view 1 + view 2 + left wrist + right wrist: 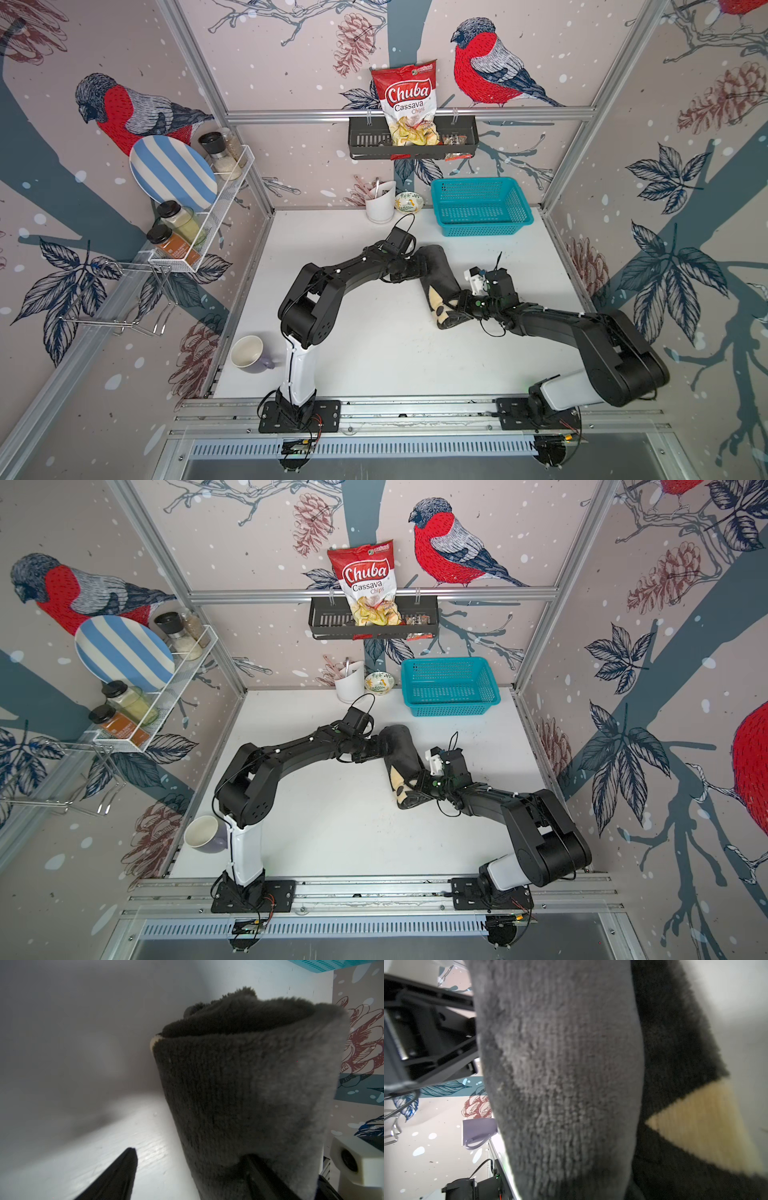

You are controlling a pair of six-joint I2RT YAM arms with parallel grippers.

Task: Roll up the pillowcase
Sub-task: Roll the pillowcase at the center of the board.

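Pillowcase (437, 270) is rolled into a dark tube, lying on the white table (374, 345) centre-right, near the teal basket (484, 227) but apart from it. Left gripper (405, 268) sits at the roll's far end, jaws wide; in the left wrist view one finger (124, 1167) is clear of the cloth and the other is against it. Right gripper (457, 307) is at the near end by the cream motif. Cloth fills its wrist view, so I can't tell its spread.
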